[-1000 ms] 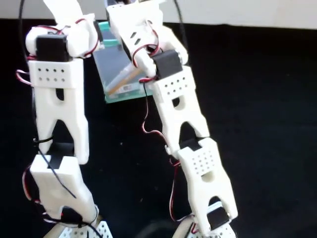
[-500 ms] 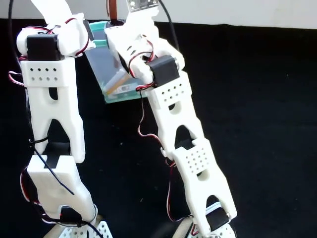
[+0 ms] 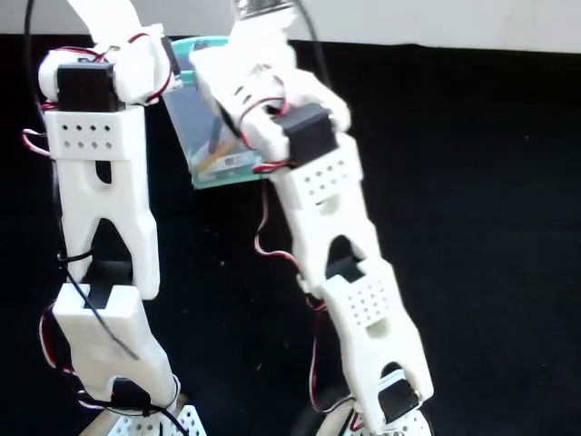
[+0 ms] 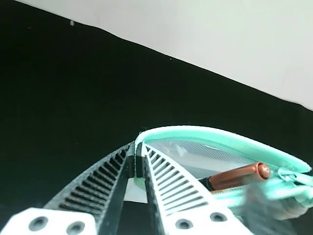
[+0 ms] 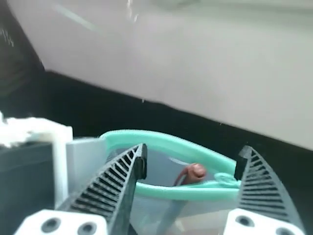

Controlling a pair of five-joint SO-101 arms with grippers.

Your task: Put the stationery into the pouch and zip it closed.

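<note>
Right arm re-aims over the held pouch; zip not yet shut.

In the last sec the pouch (image 3: 195, 118) tips and shifts slightly in the left claw, and the right arm swings w/ it. The left claw (image 4: 137, 149) is clenched on the pouch's rim end, holding it up. The right claw (image 5: 193, 152) is spread wide astride the open mouth, near what may be the zip pull (image 5: 222, 178) (blurry there). A pen (image 4: 237, 175) lies inside. Loading looks done, so zipping is prob. what's left.
</note>
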